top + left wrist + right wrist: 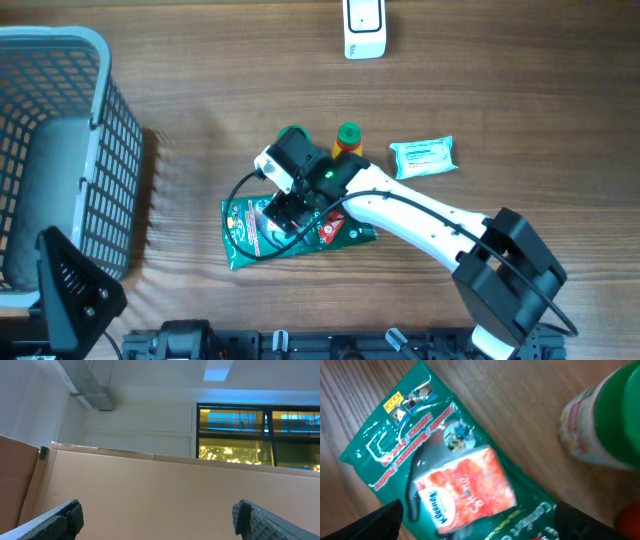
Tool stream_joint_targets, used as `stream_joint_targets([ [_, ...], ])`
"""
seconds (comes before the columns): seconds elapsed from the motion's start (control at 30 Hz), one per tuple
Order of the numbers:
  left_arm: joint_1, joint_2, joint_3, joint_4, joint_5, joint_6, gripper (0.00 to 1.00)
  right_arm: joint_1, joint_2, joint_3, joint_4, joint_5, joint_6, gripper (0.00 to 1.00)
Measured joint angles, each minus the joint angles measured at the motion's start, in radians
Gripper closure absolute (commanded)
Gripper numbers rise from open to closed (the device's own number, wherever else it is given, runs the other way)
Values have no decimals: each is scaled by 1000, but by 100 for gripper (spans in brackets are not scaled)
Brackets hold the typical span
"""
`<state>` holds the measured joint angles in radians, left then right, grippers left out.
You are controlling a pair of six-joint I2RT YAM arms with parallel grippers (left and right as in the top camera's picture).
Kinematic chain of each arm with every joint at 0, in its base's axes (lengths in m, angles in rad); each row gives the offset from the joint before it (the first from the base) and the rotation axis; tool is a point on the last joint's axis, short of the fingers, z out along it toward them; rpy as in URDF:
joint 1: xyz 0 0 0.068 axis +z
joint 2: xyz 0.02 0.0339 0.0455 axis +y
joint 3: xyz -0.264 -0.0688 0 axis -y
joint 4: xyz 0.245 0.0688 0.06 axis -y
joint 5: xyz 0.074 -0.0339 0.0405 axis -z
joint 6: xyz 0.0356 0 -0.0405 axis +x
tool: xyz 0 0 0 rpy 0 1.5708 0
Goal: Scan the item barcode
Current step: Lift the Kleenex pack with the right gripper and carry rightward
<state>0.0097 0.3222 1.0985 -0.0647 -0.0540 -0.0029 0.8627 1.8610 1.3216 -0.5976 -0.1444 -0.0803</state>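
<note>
The right fingers (377, 522) hang wide open over the green packet (245, 240). The left fingers (60, 520) are open too. The scanner (365, 30) sits at 12 o'clock, and scanning looks not done yet.

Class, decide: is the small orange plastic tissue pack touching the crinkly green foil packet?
Touching. Right wrist view shows the tissue pack lying flat on the foil packet, overlapping it.
</note>
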Motion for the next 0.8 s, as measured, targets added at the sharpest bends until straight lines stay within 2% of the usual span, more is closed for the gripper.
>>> stream_joint_targets([
  [0.07, 0, 0, 0, -3, 0, 0, 0, -12, 0, 0, 39, -17, -48, 34],
  [0.1, 0, 0, 0, -3, 0, 0, 0, -18, 1, 0, 61, -42, -66, 37],
  [0.4, 0, 0, 0, -6, 57, 0, 0, -50, 112, 0, 83, -150, -103, 38],
  [0.43, 0, 0, 0, -6, 73, 0, 0, -50, 113, 0, 83, -155, -105, 41],
  [0.5, 0, 0, 0, -6, 86, 0, 0, -50, 116, 0, 87, -163, -109, 72],
  [0.53, 0, 0, 0, -6, 91, 0, 0, -50, 119, 0, 87, -163, -111, 78],
  [0.57, 0, 0, 0, -6, 95, 0, 0, -50, 122, 0, 86, -165, -112, 78],
  [0.6, 0, 0, 0, -6, 98, 0, 0, -51, 124, 0, 86, -167, -111, 73],
  [0.63, 0, 0, 0, -6, 101, 0, 0, -52, 126, 0, 87, -169, -111, 65],
  [0.67, 0, 0, 0, -6, 105, 0, 0, -55, 126, 0, 87, -169, -105, 51],
  [0.7, 0, 0, 0, -6, 106, 0, 0, -55, 126, 0, 87, -169, -102, 48],
  [0.8, 0, 0, 0, -6, 106, 0, 0, -55, 126, 0, 87, -169, -101, 47],
])
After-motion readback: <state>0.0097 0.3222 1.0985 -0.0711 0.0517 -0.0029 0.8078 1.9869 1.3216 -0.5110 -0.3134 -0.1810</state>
